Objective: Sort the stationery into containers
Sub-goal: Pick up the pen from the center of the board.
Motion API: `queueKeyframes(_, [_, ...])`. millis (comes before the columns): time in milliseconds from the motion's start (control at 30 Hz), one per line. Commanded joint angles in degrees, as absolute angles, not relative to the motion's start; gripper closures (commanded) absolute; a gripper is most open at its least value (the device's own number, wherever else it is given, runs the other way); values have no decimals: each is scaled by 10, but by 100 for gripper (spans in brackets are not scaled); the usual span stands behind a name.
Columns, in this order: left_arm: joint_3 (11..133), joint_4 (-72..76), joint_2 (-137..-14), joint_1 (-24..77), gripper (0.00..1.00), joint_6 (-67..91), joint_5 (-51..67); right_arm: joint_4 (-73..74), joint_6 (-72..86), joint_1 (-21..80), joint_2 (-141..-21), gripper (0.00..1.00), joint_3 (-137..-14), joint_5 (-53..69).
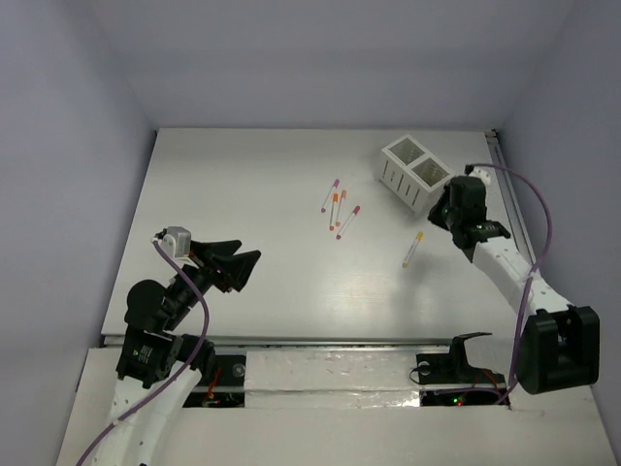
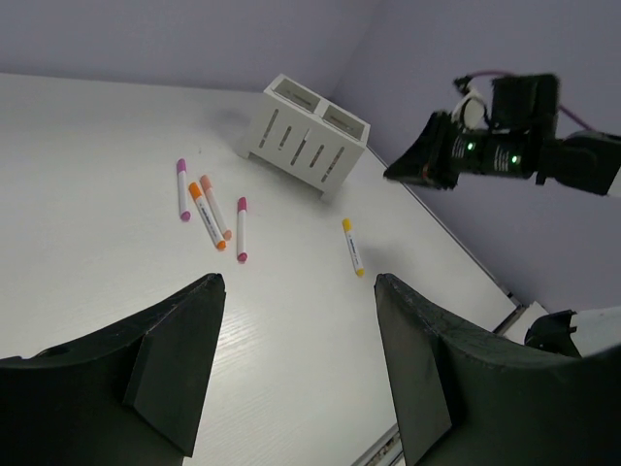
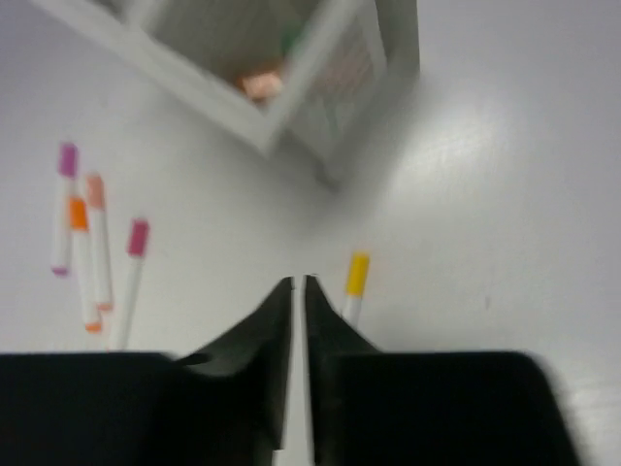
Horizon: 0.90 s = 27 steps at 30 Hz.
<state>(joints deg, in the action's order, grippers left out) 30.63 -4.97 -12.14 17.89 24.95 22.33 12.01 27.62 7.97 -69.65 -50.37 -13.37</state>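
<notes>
The white slatted box (image 1: pixel 415 173) stands at the back right. In the right wrist view, the box (image 3: pixel 398 39) holds a short orange piece (image 3: pixel 262 85) and a bit of green (image 3: pixel 291 41). A purple-capped pen (image 1: pixel 330 195), two orange-capped pens (image 1: pixel 337 209) and a pink-capped pen (image 1: pixel 348 221) lie together left of the box. A yellow-capped pen (image 1: pixel 413 249) lies alone nearer the front. My right gripper (image 3: pixel 299 282) is shut and empty, above the table just right of the yellow pen (image 3: pixel 357 275). My left gripper (image 2: pixel 299 282) is open and empty, far from the pens at the front left.
A metal rail (image 1: pixel 500 184) runs along the table's right edge beside the box. The right arm (image 2: pixel 485 146) hangs over the table's right side. Purple walls enclose the table. The table's front edge (image 1: pixel 320 340) lies just ahead of the arm bases.
</notes>
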Motion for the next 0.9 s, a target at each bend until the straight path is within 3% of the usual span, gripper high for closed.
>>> queueKeyframes(0, [314, -19, -113, 177, 40, 249, 231, 147, 301, 84, -693, 74, -437, -63])
queueKeyframes(100, [314, -18, -110, 177, 40, 250, 232, 128, 309, 84, -694, 48, -394, -54])
queueKeyframes(167, [313, -18, -107, 177, 40, 250, 234, 122, 313, 84, -703, 40, -383, -51])
queueKeyframes(233, [313, -16, -107, 177, 40, 250, 235, 124, 307, 84, -736, 38, -392, -35])
queueKeyframes(333, [313, -16, -106, 177, 40, 250, 236, 122, 308, 90, -772, 40, -411, -40])
queueKeyframes(500, [312, -14, -105, 177, 40, 250, 241, 119, 316, 90, -803, 51, -432, -58])
queueKeyframes(867, [312, -14, -102, 177, 40, 250, 242, 138, 316, 90, -883, 56, -470, -94])
